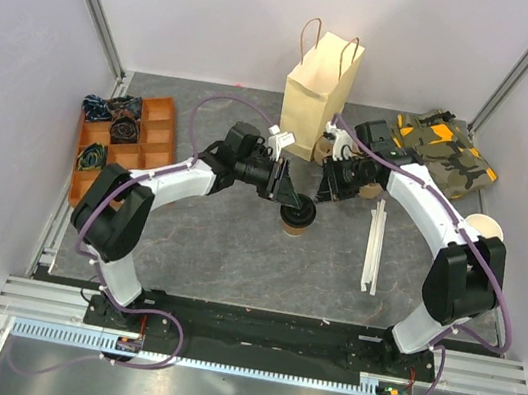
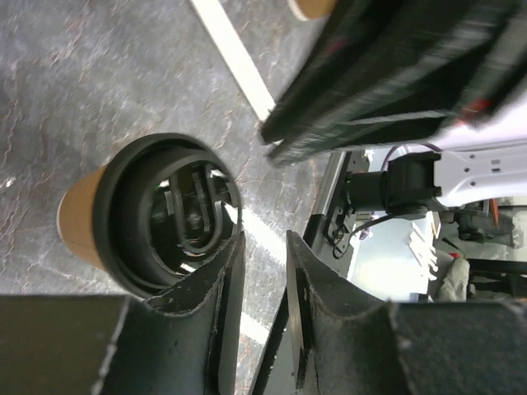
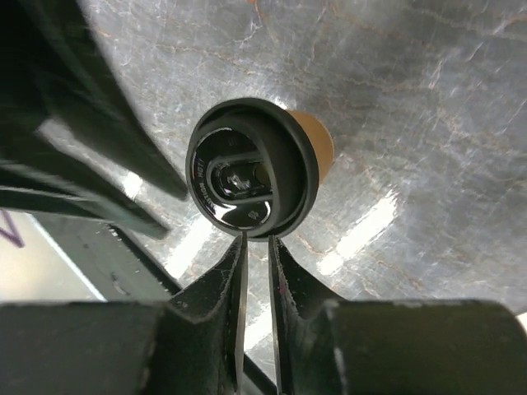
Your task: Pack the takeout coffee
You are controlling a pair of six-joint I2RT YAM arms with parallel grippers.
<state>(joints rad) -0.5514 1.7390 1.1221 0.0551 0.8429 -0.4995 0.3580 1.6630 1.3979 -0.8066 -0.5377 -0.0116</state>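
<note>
Left tool [image 2: 263,244] beside lidded coffee [image 2: 160,216]; tray [image 1: 160,132] holds dark bundles [image 1: 124,120].

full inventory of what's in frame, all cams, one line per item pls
takeout coffee: 1, brown cup with black lid, table centre, between both grippers
paper bag: 1, tan, upright, far side of the table
tray: 1, orange, compartmented, far left
dark bundles: several, in the tray's compartments
camouflage cloth: 1, green, orange and black, far right
white strips: count unclear, right of the coffee
pale cup: at least 1, right edge, partly behind the right arm
table: 1, grey marbled
left gripper: black, jaws slightly apart, beside the lid
right gripper: black, narrow gap, tips at the lid's rim; grip unclear
</note>
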